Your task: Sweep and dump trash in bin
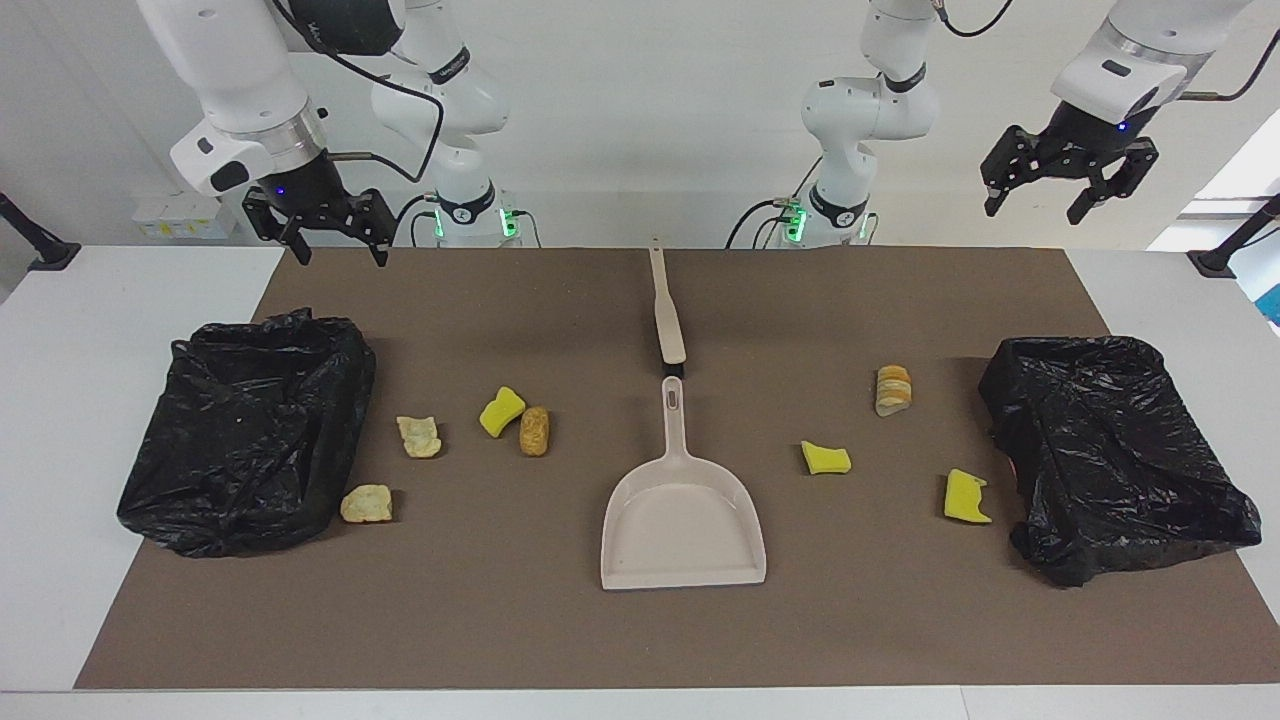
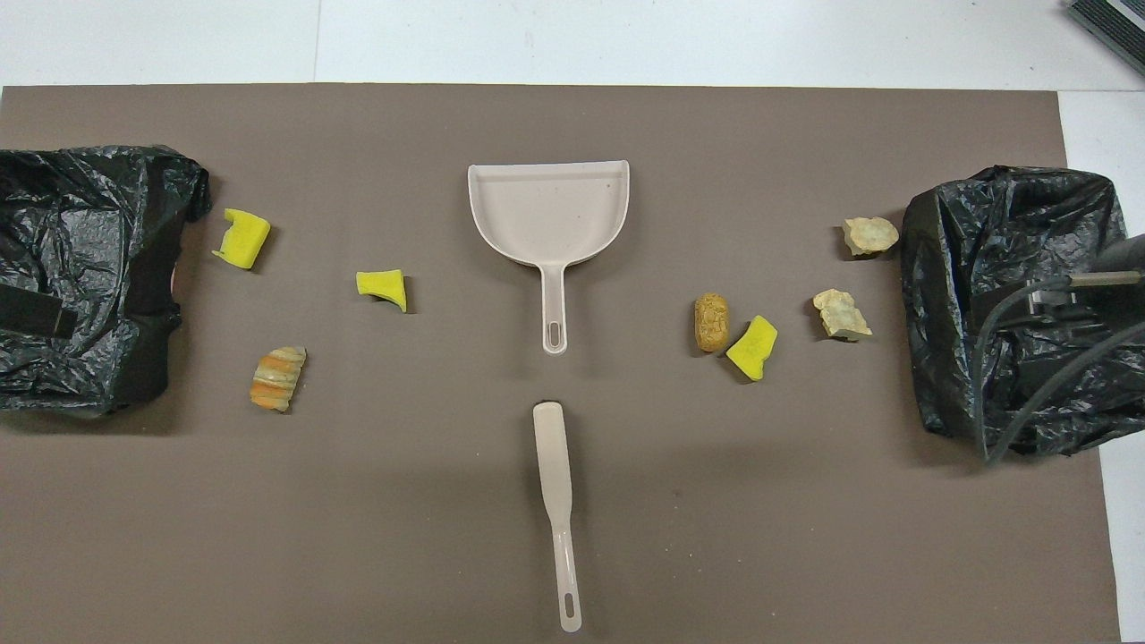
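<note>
Seven trash scraps lie on the brown mat. Toward the right arm's end are a yellow sponge chunk (image 1: 501, 411), a brown bread piece (image 1: 534, 430) and two tan pieces (image 1: 419, 436) (image 1: 366, 503). Toward the left arm's end are two yellow chunks (image 1: 825, 458) (image 1: 966, 497) and a striped bread piece (image 1: 893, 389). The beige dustpan (image 1: 683, 520) and brush (image 1: 667, 310) lie mid-mat, in line. My right gripper (image 1: 335, 235) is open and empty, raised over the black bin at its end. My left gripper (image 1: 1070, 185) is open and empty, high over the other black bin (image 1: 1110, 450).
A second black bag-lined bin (image 1: 250, 440) stands at the right arm's end of the mat. Both bins also show in the overhead view (image 2: 85, 277) (image 2: 1011, 295). White table surrounds the mat (image 1: 560, 620).
</note>
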